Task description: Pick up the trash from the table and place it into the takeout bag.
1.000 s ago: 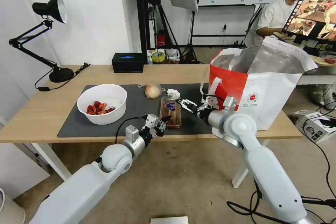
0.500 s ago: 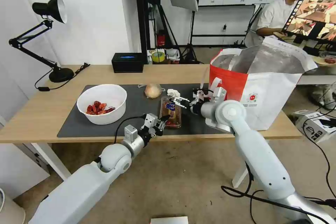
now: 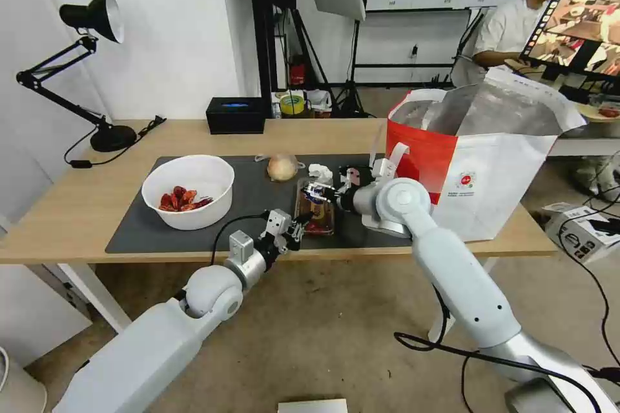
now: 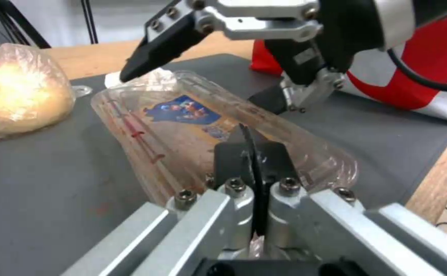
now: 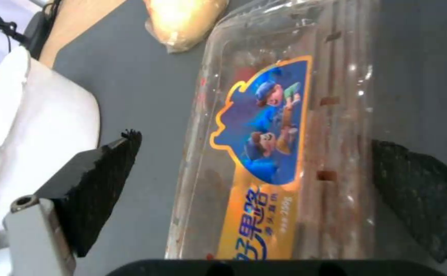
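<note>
The clear tray [image 3: 315,208] lies on the dark mat [image 3: 245,206] of the table [image 3: 64,206]. My left gripper [image 3: 298,227] is shut on the tray's near edge, its fingers [image 4: 251,151] pinched on the plastic rim. My right gripper [image 3: 315,192] is open, one pad [image 5: 100,184] on each side of the tray's [image 5: 284,134] far end. The crumpled tissue [image 3: 320,171] and the wrapped beige ball [image 3: 282,168] sit just beyond it. To the left stands the white bowl [image 3: 187,190] with red shells. The takeout bag [image 3: 491,161] stands open at the table's right end.
A black box with a blue top [image 3: 236,115] sits at the table's back edge. A black desk lamp [image 3: 111,137] stands at the back left with its cord on the wood. A carton [image 3: 581,232] lies on the floor to the right.
My right arm has swung left from beside the bag, and its open fingers now straddle the tray's far end. The left gripper has kept its hold on the tray.
</note>
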`<state>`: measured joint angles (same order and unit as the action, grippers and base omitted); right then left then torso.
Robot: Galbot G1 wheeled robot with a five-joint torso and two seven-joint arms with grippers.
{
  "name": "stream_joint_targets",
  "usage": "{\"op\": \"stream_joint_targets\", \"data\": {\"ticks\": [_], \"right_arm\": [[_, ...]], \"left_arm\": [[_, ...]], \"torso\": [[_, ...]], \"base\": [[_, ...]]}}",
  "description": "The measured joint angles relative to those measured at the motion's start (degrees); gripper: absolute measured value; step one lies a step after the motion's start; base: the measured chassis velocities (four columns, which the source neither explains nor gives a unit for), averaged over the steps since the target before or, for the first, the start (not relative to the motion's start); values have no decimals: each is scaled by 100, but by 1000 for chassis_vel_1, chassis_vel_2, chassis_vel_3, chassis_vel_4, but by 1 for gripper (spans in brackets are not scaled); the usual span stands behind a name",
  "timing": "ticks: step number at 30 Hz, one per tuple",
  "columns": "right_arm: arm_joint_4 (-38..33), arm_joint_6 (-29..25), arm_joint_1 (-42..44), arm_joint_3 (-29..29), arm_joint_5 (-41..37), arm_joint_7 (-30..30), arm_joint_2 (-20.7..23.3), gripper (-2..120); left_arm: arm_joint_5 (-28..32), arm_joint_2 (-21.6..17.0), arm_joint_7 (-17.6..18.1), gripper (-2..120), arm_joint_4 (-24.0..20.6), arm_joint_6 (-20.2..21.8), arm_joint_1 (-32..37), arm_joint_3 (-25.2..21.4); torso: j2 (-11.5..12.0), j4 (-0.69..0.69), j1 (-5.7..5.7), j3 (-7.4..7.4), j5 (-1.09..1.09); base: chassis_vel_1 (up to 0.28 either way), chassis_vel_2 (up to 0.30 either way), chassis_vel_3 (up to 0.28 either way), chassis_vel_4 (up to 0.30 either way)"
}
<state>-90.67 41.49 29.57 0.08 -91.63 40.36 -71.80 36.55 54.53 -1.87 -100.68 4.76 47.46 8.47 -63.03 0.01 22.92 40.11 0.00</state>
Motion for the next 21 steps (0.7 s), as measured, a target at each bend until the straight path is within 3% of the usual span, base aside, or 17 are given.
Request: {"op": "stream_joint_targets", "data": {"ticks": [21], "right_arm": [[281,-4,-222,-268,-127,127,-143,96]], "left_arm": [[47,116,18,0,31,-7,-15,-8]], "torso": [[0,0,0,0,0]], "base": [[0,0,0,0]]}}
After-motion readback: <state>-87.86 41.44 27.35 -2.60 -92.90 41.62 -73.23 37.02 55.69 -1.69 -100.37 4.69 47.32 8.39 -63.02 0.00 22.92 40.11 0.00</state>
